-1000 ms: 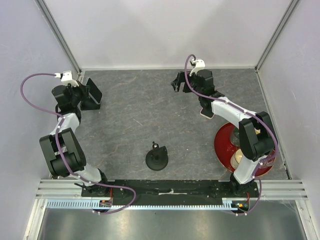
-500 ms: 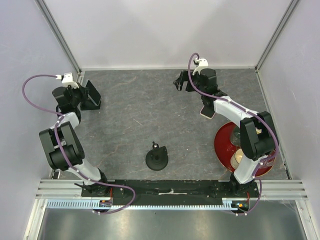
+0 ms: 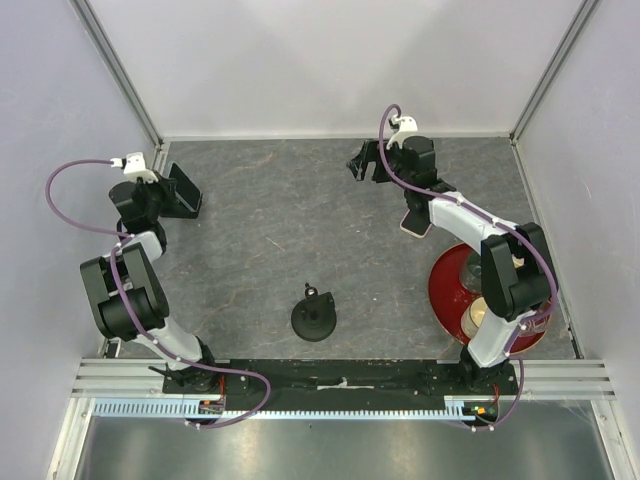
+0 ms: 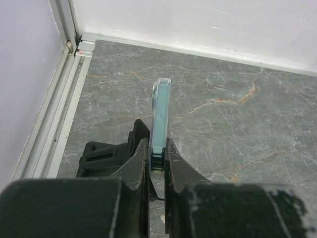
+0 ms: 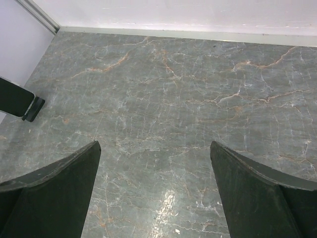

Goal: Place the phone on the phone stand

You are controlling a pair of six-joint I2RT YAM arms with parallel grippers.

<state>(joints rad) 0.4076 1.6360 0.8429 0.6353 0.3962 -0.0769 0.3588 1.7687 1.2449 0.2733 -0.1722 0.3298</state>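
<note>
Near the far left corner of the grey marbled table (image 3: 280, 220), the phone (image 4: 161, 114) is held upright and edge-on, clamped by the left end effector (image 4: 157, 148), while the right end effector (image 5: 154, 146) is spread wide apart, with nothing gripped.

The left arm (image 3: 135, 250) is folded at the frame's left, its left gripper (image 4: 157, 146) pinching a thin slab (image 4: 161, 109), while the right arm (image 3: 465, 222) stretches toward upper centre, its right gripper (image 5: 154, 145) spread wide.
</note>
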